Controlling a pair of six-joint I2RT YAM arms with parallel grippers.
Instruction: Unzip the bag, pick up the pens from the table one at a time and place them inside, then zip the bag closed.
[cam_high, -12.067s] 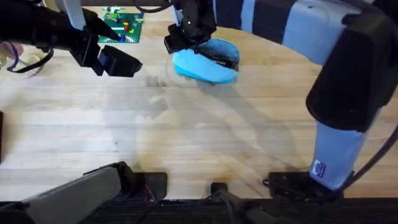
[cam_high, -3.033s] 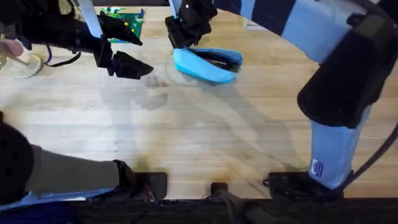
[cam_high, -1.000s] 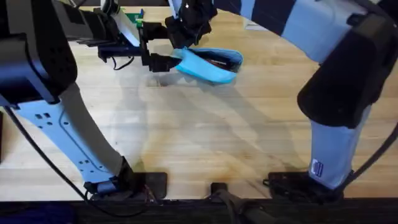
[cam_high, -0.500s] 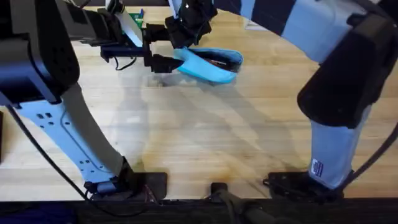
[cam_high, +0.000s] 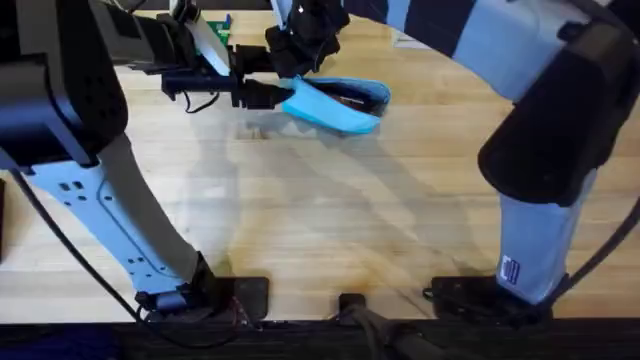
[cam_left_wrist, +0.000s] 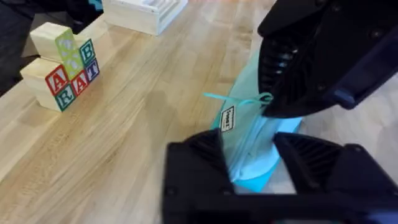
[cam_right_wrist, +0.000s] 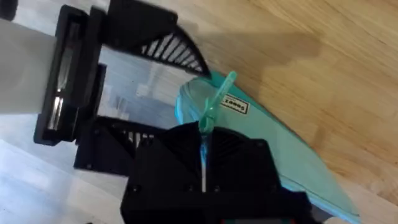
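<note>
Closing the pouch appears to be the step in hand, judged from both arms gathered at one end of the bag.

Near: the pale wood counter (cam_high: 330, 230), bare across its near and middle planks; the two arm bases sit at its near edge.

Far, toward the far edge, centre: the light blue fabric pouch (cam_high: 335, 104), standing upright, long axis running left to right. A dark slit shows along its top, so the zipper looks not fully shut; something dark lies inside, too small to tell whether it is pens.

Left hand (cam_left_wrist: 249, 165): fingers apart, straddling the pouch's left end, one pad on each side of the fabric; whether they press it I cannot tell.

Right hand (cam_right_wrist: 204, 155): above the same end, fingers drawn together on the teal pull cord (cam_right_wrist: 217, 99) of the zipper, beside the small white label (cam_right_wrist: 234, 104).

Beyond, on the counter: lettered alphabet blocks (cam_left_wrist: 61, 71) and a white tray-like box (cam_left_wrist: 144, 11).

Next move, as a judgement: the left hand steadies the end while the right draws the cord along the pouch's length, keeping the pull in line with the zipper.
</note>
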